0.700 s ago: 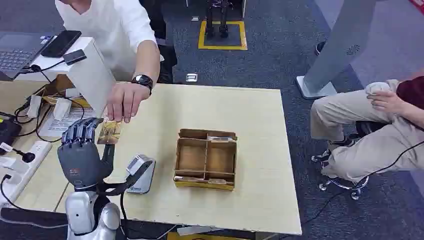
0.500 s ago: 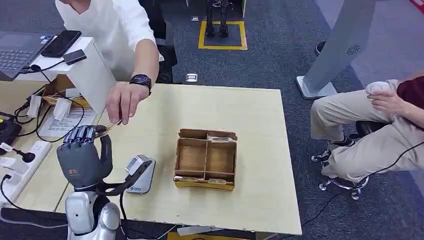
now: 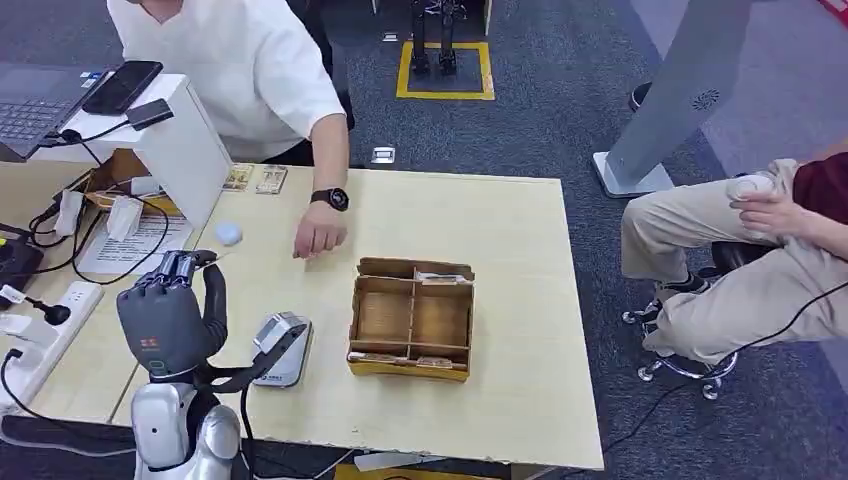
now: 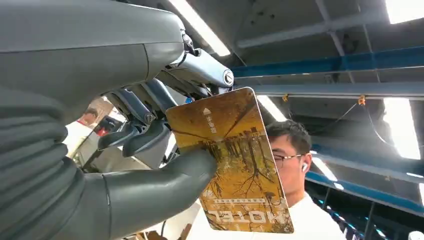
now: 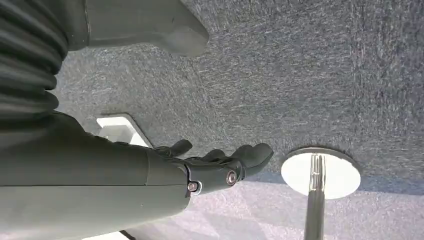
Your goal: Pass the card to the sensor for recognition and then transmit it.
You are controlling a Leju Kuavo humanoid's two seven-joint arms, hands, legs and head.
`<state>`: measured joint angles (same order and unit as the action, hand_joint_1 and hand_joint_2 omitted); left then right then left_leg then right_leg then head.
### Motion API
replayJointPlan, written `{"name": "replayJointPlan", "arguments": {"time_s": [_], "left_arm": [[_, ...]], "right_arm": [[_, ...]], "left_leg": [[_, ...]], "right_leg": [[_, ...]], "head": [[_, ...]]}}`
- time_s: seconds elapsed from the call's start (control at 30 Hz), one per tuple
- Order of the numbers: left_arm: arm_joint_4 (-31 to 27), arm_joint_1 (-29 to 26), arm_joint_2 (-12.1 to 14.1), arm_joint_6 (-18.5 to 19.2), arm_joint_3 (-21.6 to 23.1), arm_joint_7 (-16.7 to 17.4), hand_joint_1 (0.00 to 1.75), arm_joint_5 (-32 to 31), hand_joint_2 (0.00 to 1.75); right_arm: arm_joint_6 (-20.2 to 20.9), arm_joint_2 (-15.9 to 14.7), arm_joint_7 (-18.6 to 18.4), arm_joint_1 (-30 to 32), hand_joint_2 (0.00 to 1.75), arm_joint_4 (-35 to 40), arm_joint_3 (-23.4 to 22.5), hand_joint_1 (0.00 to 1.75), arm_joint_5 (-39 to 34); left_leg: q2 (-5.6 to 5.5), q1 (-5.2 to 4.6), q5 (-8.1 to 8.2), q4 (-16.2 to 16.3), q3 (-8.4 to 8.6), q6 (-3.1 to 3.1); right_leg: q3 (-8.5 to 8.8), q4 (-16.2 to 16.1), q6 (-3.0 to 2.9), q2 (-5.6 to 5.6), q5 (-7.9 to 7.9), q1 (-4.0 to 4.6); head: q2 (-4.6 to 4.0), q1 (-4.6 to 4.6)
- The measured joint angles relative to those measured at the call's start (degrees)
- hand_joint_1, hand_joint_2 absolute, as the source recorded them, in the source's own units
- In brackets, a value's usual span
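Observation:
My left hand (image 3: 168, 315) is raised over the table's near left part, its back toward me. It pinches a yellow-brown hotel card (image 4: 231, 161) between thumb (image 4: 165, 182) and fingers, the card standing up past the fingertips. The grey card sensor (image 3: 283, 348) lies on the table just right of that hand, apart from it. A person in a white shirt stands behind the table, one hand (image 3: 318, 237) resting on the tabletop. My right hand (image 5: 220, 164) hangs over the carpet, fingers apart, holding nothing.
A cardboard box (image 3: 412, 318) with several compartments sits mid-table. A white stand (image 3: 180, 140), cables and a power strip (image 3: 40, 330) crowd the left side. Two cards (image 3: 255, 178) lie at the far edge, a small round object (image 3: 228, 233) nearby. A seated person (image 3: 740, 240) is at the right.
The person let go of the card and drew the hand back to the right, onto the table. My left hand now holds the card alone and has stayed at about the same place.

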<state>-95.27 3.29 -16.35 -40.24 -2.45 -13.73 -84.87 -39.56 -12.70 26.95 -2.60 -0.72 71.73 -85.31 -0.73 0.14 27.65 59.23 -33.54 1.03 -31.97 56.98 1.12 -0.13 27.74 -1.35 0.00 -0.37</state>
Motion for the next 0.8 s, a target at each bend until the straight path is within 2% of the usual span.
{"name": "replayJointPlan", "arguments": {"time_s": [0.13, 0.47, 0.63, 0.8], "left_arm": [[0.04, -0.01, 0.15, 0.02, 0.00, 0.09, 1.75, 0.44, 1.75], [0.88, -0.03, 0.17, 0.02, -0.02, 2.89, 1.75, -2.67, 1.75], [2.54, -0.50, 0.35, 0.02, -0.02, 6.06, 1.75, -3.72, 1.75], [3.30, -1.02, 0.44, 0.02, -0.02, 6.36, 1.75, -3.74, 1.75]], "right_arm": [[0.00, 0.09, 0.07, 0.00, 1.75, 0.00, 0.00, 0.00, 0.00], [0.02, 0.39, 0.07, 0.00, 1.75, 0.00, 0.00, 0.00, 0.31], [0.02, 0.46, 0.09, 0.00, 1.75, 0.00, -0.02, 0.00, 0.46], [0.02, 0.48, 0.09, 0.00, 1.75, 0.00, -0.02, 0.00, 0.46]], "left_leg": [[0.00, 0.00, 0.00, 0.00, 0.00, 0.00], [-0.01, 0.00, 0.00, 0.00, -0.02, 0.00], [-0.01, 0.00, 0.00, 0.00, -0.03, 0.00], [-0.02, 0.00, 0.00, 0.00, -0.03, 0.00]], "right_leg": [[0.00, 0.00, 0.00, 0.00, 0.00, 0.00], [0.01, 0.00, 0.00, -0.01, 0.00, 0.00], [0.00, 0.00, 0.00, -0.01, 0.00, 0.00], [0.00, 0.00, 0.00, -0.03, 0.00, 0.00]], "head": [[0.00, 0.00], [0.02, 0.00], [0.00, 0.00], [0.00, 0.00]]}}
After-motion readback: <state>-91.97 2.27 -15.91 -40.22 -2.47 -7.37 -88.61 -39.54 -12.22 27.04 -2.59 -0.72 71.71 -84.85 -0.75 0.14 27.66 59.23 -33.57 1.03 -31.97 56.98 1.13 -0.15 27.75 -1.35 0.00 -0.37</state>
